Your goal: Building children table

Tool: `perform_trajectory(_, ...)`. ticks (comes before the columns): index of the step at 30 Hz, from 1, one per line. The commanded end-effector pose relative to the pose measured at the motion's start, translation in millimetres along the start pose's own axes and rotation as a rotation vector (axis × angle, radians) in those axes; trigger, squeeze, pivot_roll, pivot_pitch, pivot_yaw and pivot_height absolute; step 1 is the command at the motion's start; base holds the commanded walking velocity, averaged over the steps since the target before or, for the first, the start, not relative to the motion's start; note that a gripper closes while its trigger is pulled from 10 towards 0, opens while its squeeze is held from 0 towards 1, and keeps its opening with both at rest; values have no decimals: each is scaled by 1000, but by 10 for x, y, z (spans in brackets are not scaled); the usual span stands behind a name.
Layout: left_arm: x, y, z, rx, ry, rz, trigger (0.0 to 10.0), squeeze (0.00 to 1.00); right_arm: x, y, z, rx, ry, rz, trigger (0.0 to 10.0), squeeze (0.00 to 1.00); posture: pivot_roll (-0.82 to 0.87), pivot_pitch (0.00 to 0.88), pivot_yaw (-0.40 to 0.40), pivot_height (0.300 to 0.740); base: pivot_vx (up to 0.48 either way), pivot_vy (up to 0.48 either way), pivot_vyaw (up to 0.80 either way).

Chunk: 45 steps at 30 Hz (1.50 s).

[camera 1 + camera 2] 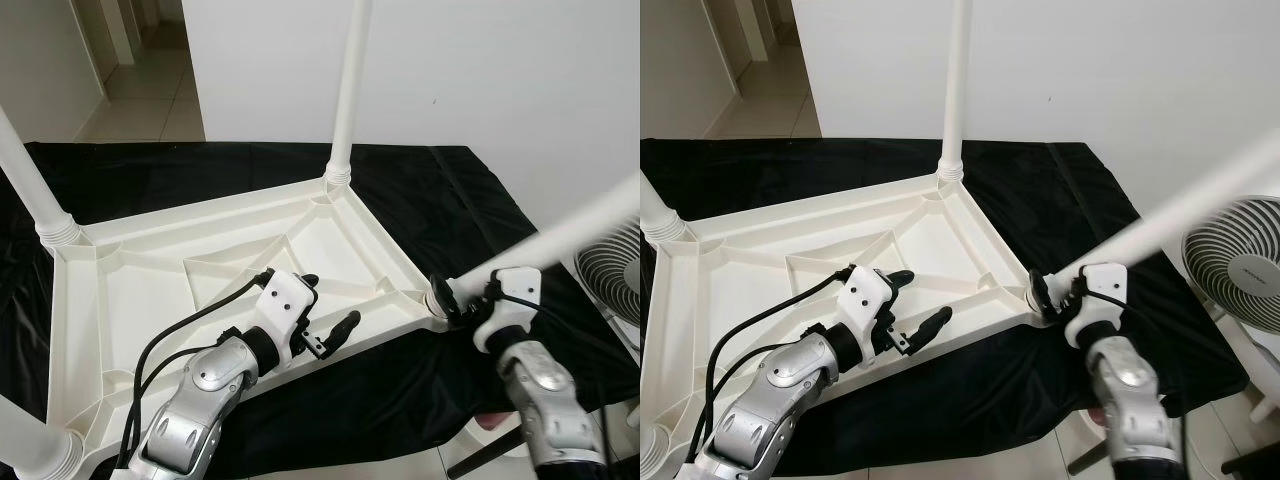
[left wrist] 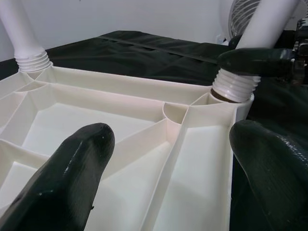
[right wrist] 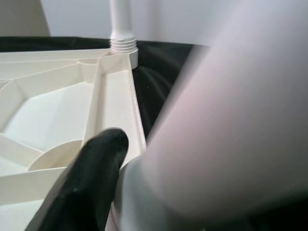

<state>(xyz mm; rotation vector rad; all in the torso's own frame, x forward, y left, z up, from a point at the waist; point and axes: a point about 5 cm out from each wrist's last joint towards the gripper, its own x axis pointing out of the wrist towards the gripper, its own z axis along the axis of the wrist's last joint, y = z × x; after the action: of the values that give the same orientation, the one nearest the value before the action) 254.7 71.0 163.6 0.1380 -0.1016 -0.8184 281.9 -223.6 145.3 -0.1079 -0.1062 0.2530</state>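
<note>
A white plastic children's table (image 1: 150, 285) lies upside down on a black cloth. Upright legs stand in its far corner (image 1: 350, 90), left corner (image 1: 30, 185) and near-left corner (image 1: 30, 450). A fourth leg (image 1: 580, 225) leans out to the right, its threaded end (image 2: 234, 86) sitting in the near-right corner socket. My right gripper (image 1: 462, 300) is open around that leg just above the threads, with one finger (image 3: 86, 183) against it. My left gripper (image 1: 330, 300) hovers open over the table's near rim, its fingers (image 2: 72, 178) pointing toward that corner with nothing between them.
The black cloth (image 1: 450, 190) covers a raised surface under the table. A white fan (image 1: 610, 265) stands at the right, close to the leaning leg. A white wall runs behind, with a doorway onto a tiled floor (image 1: 130, 90) at the far left.
</note>
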Motion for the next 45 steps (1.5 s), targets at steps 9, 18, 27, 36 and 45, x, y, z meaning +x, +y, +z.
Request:
perform_trajectory(9, 5, -12, 4, -2, 0, 9, 10000, 0, -14, -109, 33, 47, -30, 58, 0, 0, -4, 53, -18, 740, 0, 0, 0)
perform_trajectory(18, 4, 14, 10, 6, 5, 17, 10000, 0, 13, -115, -36, 37, 34, 109, 0, 0, 1, 60, -15, 740, 0, 0, 0)
perform_trajectory(27, 11, 35, 15, 4, 4, 24, 10000, 0, 69, -127, -39, 14, 163, 138, 10000, 0, -10, 70, -13, 740, 0, 0, 0)
perform_trajectory(36, 20, 33, 16, 2, 2, 24, 10000, 0, 131, -150, -44, 58, 253, 148, 10000, 0, -10, 73, -12, 740, 0, 0, 0)
perform_trajectory(45, 12, 32, 16, 2, 3, 25, 10000, 0, 188, -141, -40, 91, 296, 144, 10000, 0, -8, 74, -8, 740, 0, 0, 0)
